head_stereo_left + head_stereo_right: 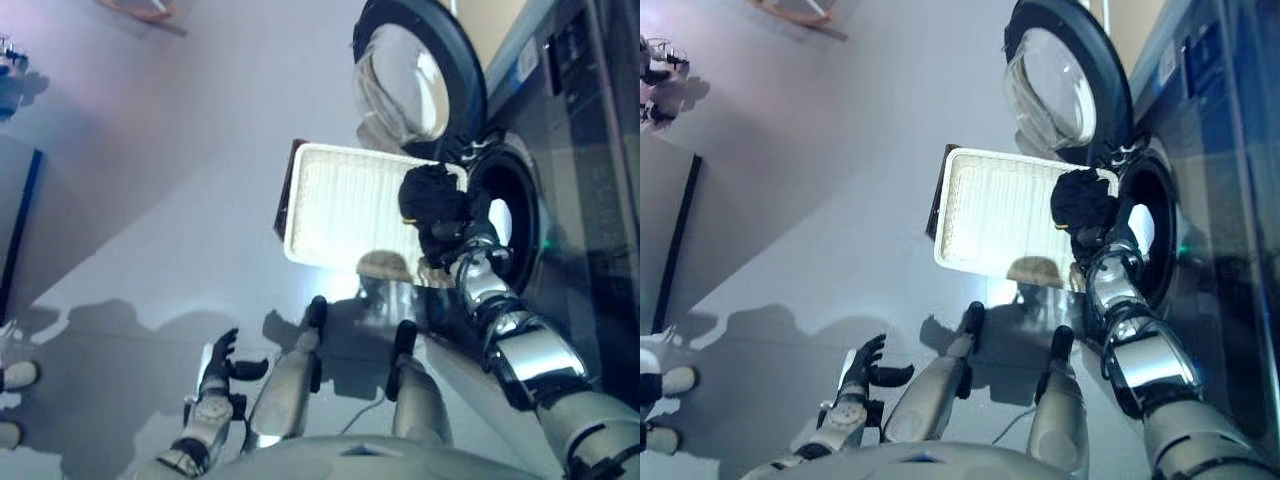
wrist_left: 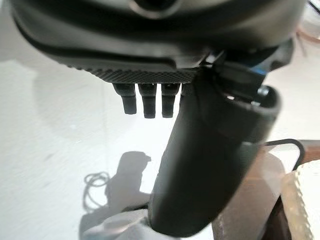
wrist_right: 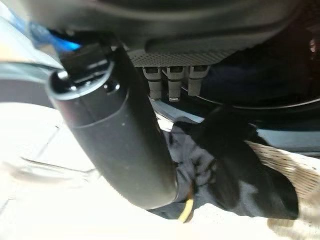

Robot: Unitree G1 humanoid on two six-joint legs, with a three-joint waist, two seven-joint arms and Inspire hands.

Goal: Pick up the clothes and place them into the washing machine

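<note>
A dark garment (image 1: 428, 195) is bunched on the corner of the shallow white-lined wicker basket (image 1: 340, 200) nearest the washing machine's round opening (image 1: 512, 225). My right hand (image 1: 450, 238) is at that corner, right against the garment. In the right wrist view its thumb (image 3: 120, 135) lies over the dark cloth (image 3: 235, 165) and its fingers look straight, not curled round it. The cloth drapes over the wicker rim (image 3: 285, 165). My left hand (image 1: 218, 365) hangs open low at my left side, empty, over the floor.
The machine's glass door (image 1: 415, 75) stands swung open beyond the basket. The basket rests on a low dark brown box (image 1: 285, 195). A dark panel (image 1: 20, 220) stands at the far left, and light shoes (image 1: 12, 375) show at the lower left edge.
</note>
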